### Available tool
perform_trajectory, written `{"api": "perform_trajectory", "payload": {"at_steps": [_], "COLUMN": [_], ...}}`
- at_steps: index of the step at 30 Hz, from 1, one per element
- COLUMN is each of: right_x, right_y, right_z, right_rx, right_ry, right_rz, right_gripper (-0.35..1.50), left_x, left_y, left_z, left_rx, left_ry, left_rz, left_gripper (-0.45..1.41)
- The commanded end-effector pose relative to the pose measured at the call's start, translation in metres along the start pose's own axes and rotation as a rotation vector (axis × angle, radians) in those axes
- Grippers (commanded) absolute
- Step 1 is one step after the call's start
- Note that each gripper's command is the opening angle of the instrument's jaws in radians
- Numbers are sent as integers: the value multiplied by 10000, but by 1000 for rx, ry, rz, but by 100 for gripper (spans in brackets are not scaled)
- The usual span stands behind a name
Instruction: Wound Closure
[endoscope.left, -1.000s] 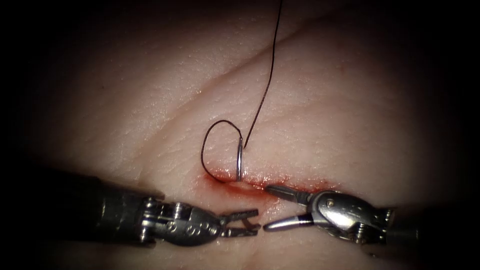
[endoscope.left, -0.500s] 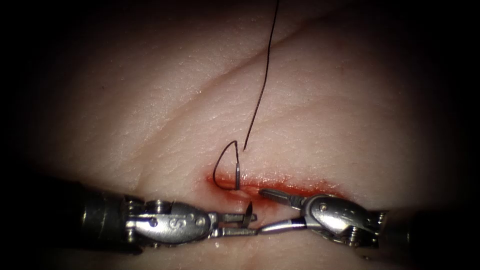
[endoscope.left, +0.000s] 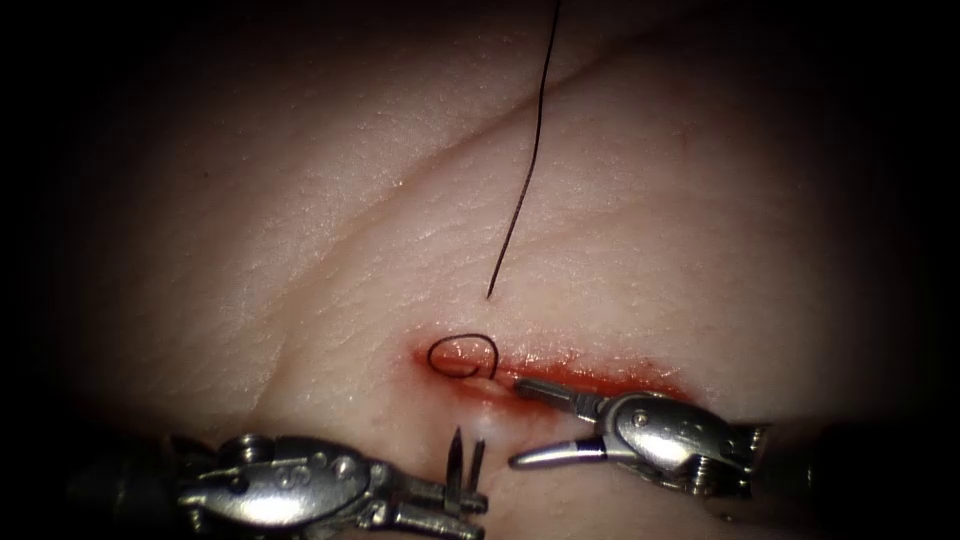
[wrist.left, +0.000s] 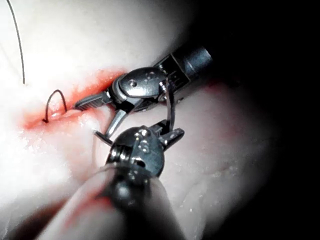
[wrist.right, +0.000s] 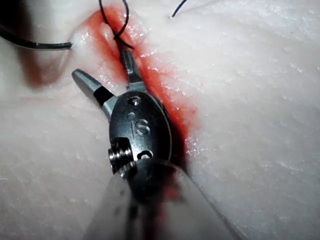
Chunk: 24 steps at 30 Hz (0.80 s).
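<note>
The left steel tool (endoscope.left: 463, 478), drawing the curved silver needle (endoscope.left: 455, 470) out, grips it; the right tool (endoscope.left: 518, 425) gapes empty beside the dark thread loop (endoscope.left: 463, 356).

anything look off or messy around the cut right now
Mostly tidy. Red fluid smears along the cut. The thread sits as a small slack loop at the cut's left end. The left tool holds the needle, its rear part still in the tissue. The right tool is open, holding nothing.

The right tool (wrist.right: 102, 75) is stamped "IS".
</note>
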Motion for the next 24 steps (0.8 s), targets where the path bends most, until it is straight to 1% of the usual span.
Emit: {"api": "perform_trajectory", "payload": {"at_steps": [1,7,8,11,14,15,19,24], "right_x": [-6,-6,-6,-2,5,13,31,48], "right_y": [-3,-2,-2,-1,0,1,-2,-20], "right_z": [7,8,8,6,3,3,5,10], "right_rx": [1,0,0,1,3,0,-12,-14], "right_ry": [1,1,1,1,-1,6,15,20], "right_rz": [2,3,3,7,14,4,-27,-65], "right_gripper": [140,140,140,140,140,141,146,146], "left_x": [-5,0,2,6,12,16,27,36], "left_y": [1,25,34,48,63,72,82,82], "left_z": [5,4,5,5,2,-1,-12,-25], "left_rx": [-6,-42,-52,-68,-84,-88,-33,86], "left_ry": [-3,-3,-3,-4,-3,-1,-1,-23], "left_rz": [2,-4,-2,0,65,117,207,332], "left_gripper": [-45,-45,-45,-45,-45,-45,-45,-45]}}
